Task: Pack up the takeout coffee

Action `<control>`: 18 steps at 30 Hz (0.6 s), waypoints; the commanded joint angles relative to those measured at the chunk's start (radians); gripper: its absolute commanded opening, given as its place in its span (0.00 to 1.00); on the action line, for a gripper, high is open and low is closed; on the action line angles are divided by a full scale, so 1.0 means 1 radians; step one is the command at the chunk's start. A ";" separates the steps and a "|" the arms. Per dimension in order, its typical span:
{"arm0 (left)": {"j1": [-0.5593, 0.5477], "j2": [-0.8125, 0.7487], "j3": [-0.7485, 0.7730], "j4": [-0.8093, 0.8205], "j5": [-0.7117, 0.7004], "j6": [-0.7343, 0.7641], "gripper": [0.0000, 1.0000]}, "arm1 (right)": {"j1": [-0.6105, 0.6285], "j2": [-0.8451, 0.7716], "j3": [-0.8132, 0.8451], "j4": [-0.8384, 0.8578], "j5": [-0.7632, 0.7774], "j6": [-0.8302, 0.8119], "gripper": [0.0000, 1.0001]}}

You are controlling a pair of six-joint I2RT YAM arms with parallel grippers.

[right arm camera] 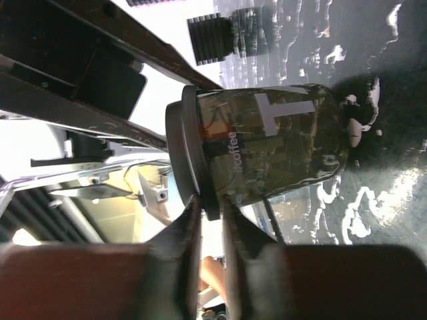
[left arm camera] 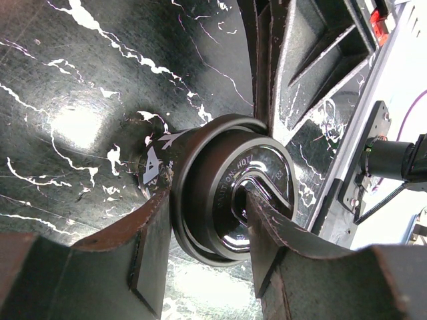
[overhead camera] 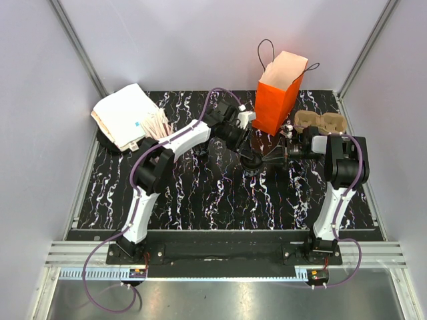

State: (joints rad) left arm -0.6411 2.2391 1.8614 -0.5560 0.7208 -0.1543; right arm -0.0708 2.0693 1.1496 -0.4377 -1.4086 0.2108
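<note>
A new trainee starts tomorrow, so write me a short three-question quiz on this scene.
1. True or false: the coffee cup is already inside the orange bag.
2. What is the right gripper pinching? A. the rim of the cup's lid; B. a bag handle; C. a wooden stick.
3. Fill in: seen from the top camera, the cardboard cup tray sits to the ___ of the orange bag.
Key: 1 false, it stands on the table; 2 A; 3 right.
</note>
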 commanded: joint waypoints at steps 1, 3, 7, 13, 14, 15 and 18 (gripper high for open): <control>-0.065 0.122 -0.094 -0.051 -0.167 0.084 0.03 | 0.083 -0.058 0.016 0.060 0.206 -0.037 0.30; -0.063 0.119 -0.094 -0.051 -0.170 0.084 0.02 | 0.077 -0.080 0.041 0.059 0.194 -0.028 0.39; -0.061 0.113 -0.081 -0.053 -0.161 0.090 0.02 | 0.040 -0.084 0.084 0.062 0.157 0.001 0.44; -0.055 0.111 -0.054 -0.058 -0.144 0.094 0.03 | 0.028 -0.035 0.096 0.097 0.125 0.030 0.49; -0.054 0.114 -0.050 -0.059 -0.146 0.096 0.03 | 0.028 -0.026 0.096 0.115 0.120 0.038 0.49; -0.054 0.116 -0.047 -0.062 -0.143 0.096 0.03 | 0.028 -0.015 0.098 0.129 0.115 0.056 0.49; -0.054 0.119 -0.039 -0.070 -0.144 0.094 0.03 | 0.028 0.014 0.090 0.145 0.105 0.059 0.45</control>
State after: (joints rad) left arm -0.6765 2.2459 1.8668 -0.5102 0.7273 -0.1497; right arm -0.0563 2.0460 1.2213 -0.3431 -1.2774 0.2417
